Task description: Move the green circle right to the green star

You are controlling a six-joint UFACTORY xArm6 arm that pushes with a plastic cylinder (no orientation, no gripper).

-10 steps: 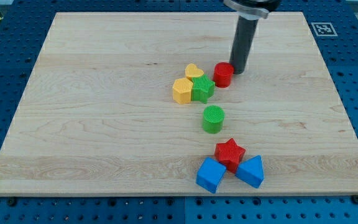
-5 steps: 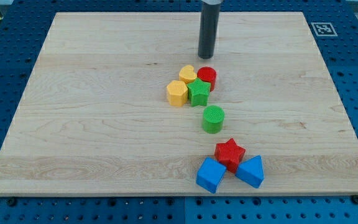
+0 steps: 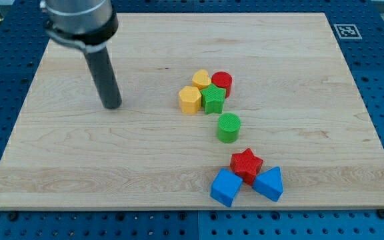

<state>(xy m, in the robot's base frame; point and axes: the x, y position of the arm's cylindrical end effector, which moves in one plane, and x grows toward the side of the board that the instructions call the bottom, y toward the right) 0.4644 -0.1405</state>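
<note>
No pincer on this arm, just a straight dark rod, so nothing is grasped; my tip (image 3: 113, 105) sits on the bare wooden desk (image 3: 79, 160) at the view's left, well apart from every block and touching none. Count the blocks: eight in all. Two green, the green circle (image 3: 229, 127) standing alone near the middle, and the green star (image 3: 213, 99) just up and to the view's left of it, a small gap between them. Two yellow, a yellow hexagon (image 3: 189, 100) pressed against the star's left side and a yellow heart (image 3: 201, 80) above the star. Two red, a red cylinder (image 3: 222, 83) at the star's upper right and a red star (image 3: 247, 165) lower down. Two blue, a blue cube (image 3: 226, 187) and a blue triangle (image 3: 269, 184), flanking that red star near the view's bottom
</note>
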